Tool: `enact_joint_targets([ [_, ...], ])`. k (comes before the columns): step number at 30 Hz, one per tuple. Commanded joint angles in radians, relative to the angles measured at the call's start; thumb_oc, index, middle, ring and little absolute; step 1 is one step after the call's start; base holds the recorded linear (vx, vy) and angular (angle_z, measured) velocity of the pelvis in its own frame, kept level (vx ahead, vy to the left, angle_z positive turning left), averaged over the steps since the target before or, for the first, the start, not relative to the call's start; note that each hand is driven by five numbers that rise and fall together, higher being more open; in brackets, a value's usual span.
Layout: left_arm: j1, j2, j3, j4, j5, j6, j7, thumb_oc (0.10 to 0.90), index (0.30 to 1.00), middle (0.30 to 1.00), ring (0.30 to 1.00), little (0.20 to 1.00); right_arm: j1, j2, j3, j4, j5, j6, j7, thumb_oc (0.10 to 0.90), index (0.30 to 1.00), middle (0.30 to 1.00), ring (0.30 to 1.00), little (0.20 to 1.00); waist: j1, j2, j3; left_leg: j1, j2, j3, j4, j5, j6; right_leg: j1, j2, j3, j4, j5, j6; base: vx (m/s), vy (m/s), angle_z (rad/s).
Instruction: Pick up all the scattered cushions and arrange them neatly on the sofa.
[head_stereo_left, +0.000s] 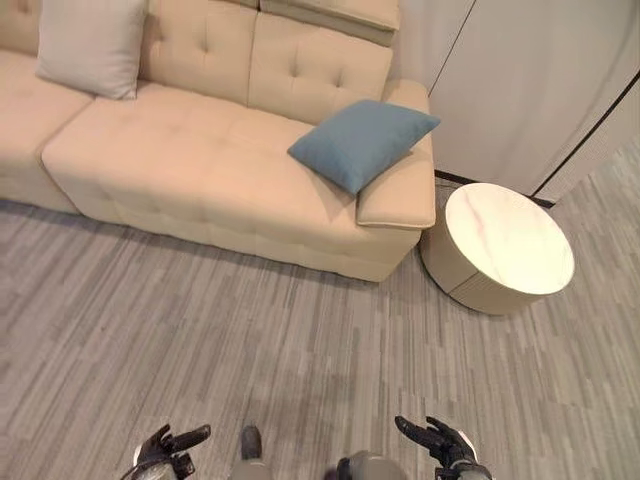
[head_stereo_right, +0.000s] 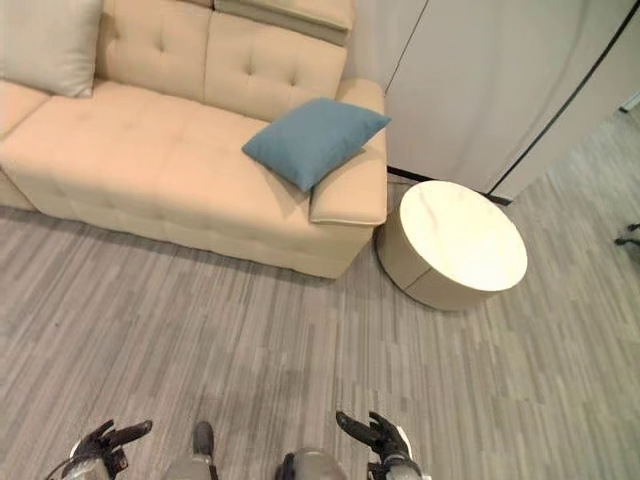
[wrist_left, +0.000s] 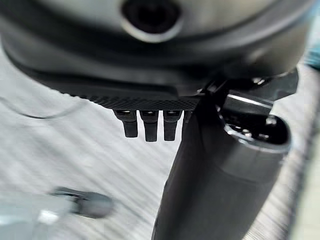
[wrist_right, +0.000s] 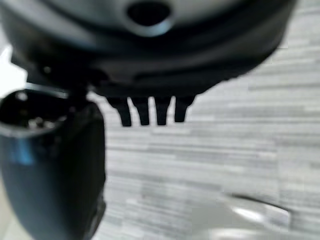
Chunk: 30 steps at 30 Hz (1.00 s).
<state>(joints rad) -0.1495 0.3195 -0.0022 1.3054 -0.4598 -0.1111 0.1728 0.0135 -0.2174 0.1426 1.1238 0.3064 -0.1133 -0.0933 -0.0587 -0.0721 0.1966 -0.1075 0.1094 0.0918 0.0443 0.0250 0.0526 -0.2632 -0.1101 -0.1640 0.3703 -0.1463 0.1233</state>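
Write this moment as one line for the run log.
left hand: open, empty | right hand: open, empty | blue cushion: on sofa armrest | beige cushion: against backrest

A blue cushion (head_stereo_left: 362, 142) and a beige cushion (head_stereo_left: 92, 45) sit on a cream tufted sofa (head_stereo_left: 190, 165), above grey striped flooring (head_stereo_left: 200, 340).

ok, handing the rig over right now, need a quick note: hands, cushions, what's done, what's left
Left hand: low at its side, fingers relaxed, holding nothing.
Right hand: same, open and empty.
Blue cushion: on the sofa, tilted against the right armrest, one corner over it.
Beige cushion: upright against the backrest, far left.
Round side table stands right of the sofa.
Done: both visible cushions are on the sofa.
Left: probably straighten the blue one; check beyond this view for more.
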Motion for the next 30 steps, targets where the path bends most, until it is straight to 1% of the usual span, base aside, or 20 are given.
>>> enact_joint_targets([
  [1,0.009,0.03,-0.009,0.024,0.075,-0.004,0.029,0.8,0.9,0.9,0.9,0.9,0.029,-0.054,-0.045,-0.041,0.018,-0.016,-0.026,0.8,0.9,0.9,0.9,0.9,-0.023,-0.002,0.008,0.148,-0.042,0.049,0.09,-0.279,-0.06,-0.032,-0.08,0.004,-0.222,0.16,0.033,0.66,-0.13,0.62],
  [3,0.006,0.015,0.013,0.043,0.052,-0.006,0.026,0.8,0.9,0.9,0.9,0.9,0.032,-0.048,-0.048,-0.062,0.003,-0.008,-0.026,0.8,0.9,0.9,0.9,0.9,-0.043,0.022,0.013,0.224,-0.017,0.034,0.086,-0.319,-0.093,-0.077,-0.161,-0.08,-0.345,0.201,0.059,0.81,-0.145,0.44],
  [4,0.01,0.012,0.017,0.053,0.054,-0.005,0.027,0.8,0.9,0.9,0.9,0.9,0.038,-0.048,-0.047,-0.077,-0.008,-0.007,-0.025,0.8,0.9,0.9,0.9,0.9,-0.06,0.028,0.013,0.258,-0.02,0.018,0.088,-0.335,-0.1,-0.092,-0.165,-0.065,-0.356,0.216,0.064,0.81,-0.106,0.54],
  [6,0.019,0.002,0.015,0.074,0.084,-0.002,0.022,0.8,0.9,0.9,0.9,0.9,0.053,-0.054,-0.035,-0.102,-0.024,-0.004,-0.023,0.8,0.9,0.9,0.9,0.9,-0.092,0.037,0.006,0.331,-0.018,-0.01,0.108,-0.367,-0.109,-0.091,-0.129,0.011,-0.324,0.238,0.081,0.7,-0.107,0.73],
  [7,0.029,0.0,0.018,0.08,0.094,0.002,0.015,0.8,0.9,0.9,0.9,0.9,0.062,-0.055,-0.032,-0.114,-0.033,0.0,-0.019,0.8,0.9,0.9,0.9,0.9,-0.098,0.024,-0.009,0.34,-0.029,-0.03,0.135,-0.374,-0.111,-0.081,-0.123,0.044,-0.314,0.256,0.081,0.7,-0.162,0.72],
  [8,0.047,-0.006,0.023,0.088,0.105,0.005,0.01,0.8,0.9,0.9,0.9,0.9,0.066,-0.061,-0.023,-0.116,-0.041,0.0,-0.011,0.8,0.9,0.9,0.9,0.9,-0.105,0.037,-0.021,0.353,-0.007,-0.049,0.23,-0.349,-0.13,-0.065,-0.09,0.059,-0.292,0.265,0.071,0.43,-0.118,0.46],
  [9,0.048,-0.006,0.023,0.088,0.105,0.005,0.01,0.8,0.9,0.9,0.9,0.9,0.066,-0.061,-0.023,-0.116,-0.041,0.0,-0.011,0.8,0.9,0.9,0.9,0.9,-0.108,0.033,-0.023,0.35,-0.01,-0.051,0.229,-0.346,-0.129,-0.066,-0.094,0.058,-0.293,0.267,0.071,0.5,-0.275,0.37],
  [10,0.066,-0.015,0.032,0.086,0.1,0.017,0.006,0.8,0.9,0.9,0.9,0.9,0.062,-0.068,-0.006,-0.157,-0.052,-0.003,-0.014,0.8,0.9,0.9,0.9,0.9,-0.101,0.026,-0.022,0.212,0.041,-0.049,0.579,-0.186,-0.174,-0.014,-0.047,0.071,-0.284,0.267,0.019,0.35,-0.317,0.37],
  [12,0.076,-0.019,0.037,0.076,0.094,0.031,0.016,0.8,0.9,0.9,0.9,0.9,0.064,-0.082,0.023,-0.214,-0.052,-0.006,-0.026,0.8,0.9,0.9,0.9,0.9,-0.071,0.001,0.006,0.067,0.067,-0.044,0.896,-0.146,-0.141,0.054,0.002,0.07,-0.294,0.238,-0.047,0.37,-0.39,0.36],
  [13,0.068,-0.017,0.033,0.073,0.098,0.037,0.023,0.8,0.9,0.9,0.9,0.9,0.061,-0.091,0.034,-0.236,-0.056,-0.001,-0.032,0.8,0.9,0.9,0.9,0.9,-0.061,-0.009,0.018,0.008,0.09,-0.029,0.967,-0.15,-0.126,0.081,0.017,0.059,-0.297,0.213,-0.067,0.17,-0.23,0.06],
  [14,0.068,-0.016,0.033,0.073,0.098,0.038,0.023,0.8,0.9,0.9,0.9,0.9,0.06,-0.09,0.034,-0.236,-0.056,-0.001,-0.032,0.8,0.9,0.9,0.9,0.9,-0.065,-0.013,0.015,0.002,0.084,-0.032,0.965,-0.146,-0.125,0.077,0.012,0.057,-0.298,0.215,-0.066,0.3,-0.206,-0.05],
  [15,0.057,-0.01,0.034,0.068,0.1,0.04,0.035,0.8,0.9,0.9,0.9,0.9,0.054,-0.106,0.07,-0.281,-0.082,0.001,-0.035,0.8,0.9,0.9,0.9,0.9,-0.037,-0.019,0.033,-0.069,0.136,0.021,0.968,-0.171,-0.106,0.125,0.037,0.038,-0.291,0.163,-0.089,0.35,-0.102,-0.03],
  [17,0.061,-0.009,0.036,0.07,0.102,0.037,0.046,0.8,0.9,0.9,0.9,0.9,0.053,-0.111,0.098,-0.307,-0.103,-0.005,-0.028,0.8,0.9,0.9,0.9,0.9,-0.013,-0.019,0.037,-0.116,0.127,0.041,0.847,-0.18,-0.1,0.161,0.059,0.047,-0.283,0.124,-0.091,0.45,-0.02,-0.13],
  [19,0.065,-0.007,0.039,0.088,0.1,0.036,0.054,0.8,0.9,0.9,0.9,0.9,0.053,-0.118,0.12,-0.335,-0.123,-0.014,-0.019,0.8,0.9,0.9,0.9,0.9,0.006,-0.027,0.04,-0.159,0.171,0.07,0.662,-0.164,-0.105,0.205,0.068,0.045,-0.288,0.081,-0.08,0.35,0.058,-0.13],
  [20,0.065,-0.007,0.039,0.089,0.1,0.035,0.054,0.8,0.9,0.9,0.9,0.9,0.054,-0.118,0.12,-0.335,-0.123,-0.013,-0.019,0.8,0.9,0.9,0.9,0.9,0.007,-0.027,0.042,-0.155,0.171,0.071,0.66,-0.164,-0.105,0.206,0.068,0.046,-0.288,0.081,-0.08,0.28,0.1,-0.01],
  [22,0.063,-0.01,0.038,0.093,0.1,0.035,0.055,0.8,0.9,0.9,0.9,0.9,0.052,-0.127,0.139,-0.347,-0.145,-0.016,-0.013,0.8,0.9,0.9,0.9,0.9,0.028,-0.029,0.046,-0.16,0.19,0.068,0.427,-0.143,-0.108,0.244,0.064,0.047,-0.286,0.044,-0.068,0.37,0.18,0.14],
  [24,0.051,-0.011,0.025,0.093,0.088,0.027,0.053,0.8,0.9,0.9,0.9,0.9,0.031,-0.138,0.145,-0.333,-0.157,-0.025,-0.02,0.8,0.9,0.9,0.9,0.9,0.066,-0.013,0.052,-0.197,0.223,-0.032,0.114,0.008,-0.164,0.328,0.081,0.07,-0.302,-0.018,-0.055,0.67,0.403,-0.12],
  [25,0.046,-0.01,0.021,0.096,0.087,0.025,0.055,0.8,0.9,0.9,0.9,0.9,0.027,-0.139,0.147,-0.325,-0.162,-0.026,-0.022,0.8,0.9,0.9,0.9,0.9,0.079,-0.009,0.049,-0.224,0.23,-0.057,0.046,0.03,-0.176,0.349,0.084,0.083,-0.308,-0.038,-0.053,0.67,0.415,-0.3],
  [28,0.054,-0.008,0.022,0.123,0.103,0.036,0.042,0.8,0.9,0.9,0.9,0.9,0.03,-0.134,0.139,-0.315,-0.167,-0.026,-0.021,0.8,0.9,0.9,0.9,0.9,0.095,-0.013,0.032,-0.234,0.235,-0.05,-0.042,0.063,-0.197,0.412,0.081,0.118,-0.316,-0.078,-0.04,0.48,0.305,-0.45],
  [30,0.073,-0.003,0.028,0.134,0.132,0.04,0.037,0.8,0.9,0.9,0.9,0.9,0.038,-0.128,0.135,-0.298,-0.184,-0.022,-0.016,0.8,0.9,0.9,0.9,0.9,0.111,-0.019,0.012,-0.232,0.233,-0.038,0.006,0.086,-0.201,0.443,0.064,0.132,-0.302,-0.096,-0.023,0.53,0.375,-0.68],
])
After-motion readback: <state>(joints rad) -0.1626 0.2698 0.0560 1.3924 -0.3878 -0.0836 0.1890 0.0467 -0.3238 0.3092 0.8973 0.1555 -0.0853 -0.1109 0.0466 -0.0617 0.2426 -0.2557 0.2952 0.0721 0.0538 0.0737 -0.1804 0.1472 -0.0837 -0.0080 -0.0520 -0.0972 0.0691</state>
